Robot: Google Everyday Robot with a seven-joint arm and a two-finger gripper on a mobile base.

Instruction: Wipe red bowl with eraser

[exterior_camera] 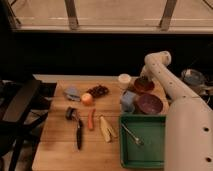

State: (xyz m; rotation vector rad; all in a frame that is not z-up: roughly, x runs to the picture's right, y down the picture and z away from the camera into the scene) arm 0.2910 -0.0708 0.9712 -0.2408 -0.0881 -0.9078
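The red bowl [145, 86] sits at the far right of the wooden table [60, 150], behind the dark purple bowl [149, 104]. My white arm rises from the lower right, bends at the elbow and reaches down to it. My gripper [142, 80] is over the red bowl's far rim. The eraser is hidden; I cannot make it out at the gripper.
A white cup [124, 80] and a grey-blue object [128, 101] stand left of the bowls. A green tray [145, 150] holds a fork [132, 135]. Further left lie grapes [98, 90], an apple [87, 99], a carrot [91, 119], a banana [106, 129] and a black-handled tool [79, 132].
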